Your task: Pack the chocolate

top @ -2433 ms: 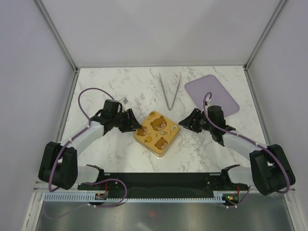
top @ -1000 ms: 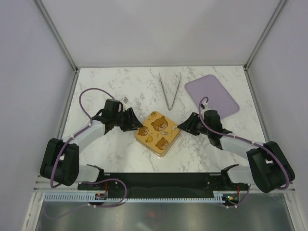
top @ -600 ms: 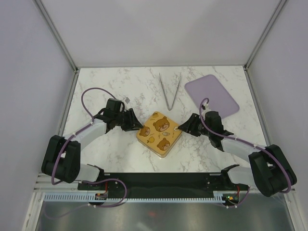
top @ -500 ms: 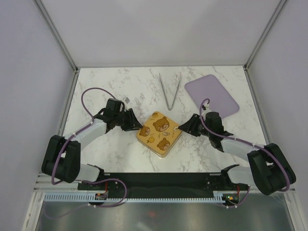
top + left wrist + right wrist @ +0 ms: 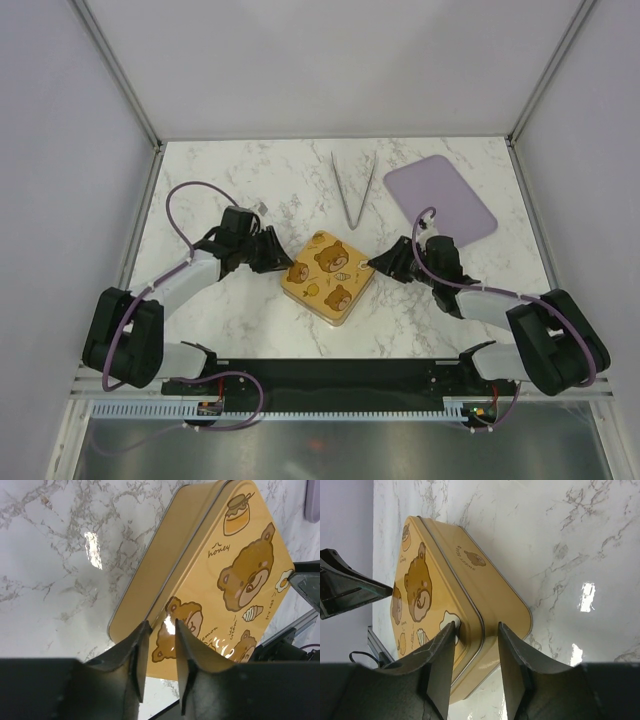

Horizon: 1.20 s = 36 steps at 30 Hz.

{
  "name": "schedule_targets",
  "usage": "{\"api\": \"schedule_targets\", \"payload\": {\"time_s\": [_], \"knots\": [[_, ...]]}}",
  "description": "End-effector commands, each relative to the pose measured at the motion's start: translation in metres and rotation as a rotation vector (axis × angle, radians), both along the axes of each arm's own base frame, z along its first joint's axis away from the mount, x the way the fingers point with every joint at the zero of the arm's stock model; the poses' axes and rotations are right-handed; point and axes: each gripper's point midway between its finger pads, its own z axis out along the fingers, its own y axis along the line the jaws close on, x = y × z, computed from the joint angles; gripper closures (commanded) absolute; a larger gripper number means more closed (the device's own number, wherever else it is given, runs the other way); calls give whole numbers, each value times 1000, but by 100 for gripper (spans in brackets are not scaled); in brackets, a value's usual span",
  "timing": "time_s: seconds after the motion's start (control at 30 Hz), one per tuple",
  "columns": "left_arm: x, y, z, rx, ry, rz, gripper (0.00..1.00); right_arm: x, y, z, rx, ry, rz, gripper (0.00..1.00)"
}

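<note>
Yellow bear tin (image 5: 327, 277) | square, diamond-wise | left tool (image 5: 159, 630), right tool (image 5: 476, 627) at opposite corners

You have one yellow tin (image 5: 327, 276) on the desk (image 5: 220, 180), with three bear faces (image 5: 329, 259) printed on its lid. Add one pair of metal tongs (image 5: 352, 190) and one lilac mat (image 5: 440, 197). Two hands: left hand (image 5: 283, 262), right hand (image 5: 375, 263).
</note>
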Motion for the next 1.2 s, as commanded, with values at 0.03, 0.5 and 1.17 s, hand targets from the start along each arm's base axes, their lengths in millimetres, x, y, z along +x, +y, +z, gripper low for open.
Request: {"api": "schedule_targets", "payload": {"time_s": [0.03, 0.5, 1.17], "knots": [[-5, 5, 4, 57, 17, 27, 60, -12, 9, 2, -60, 30, 78, 50], [16, -9, 31, 50, -48, -71, 45, 1, 0, 22, -116, 16, 14, 36], [-2, -18, -15, 69, 57, -70, 63, -25, -6, -34, -74, 171, -87, 55]]}}
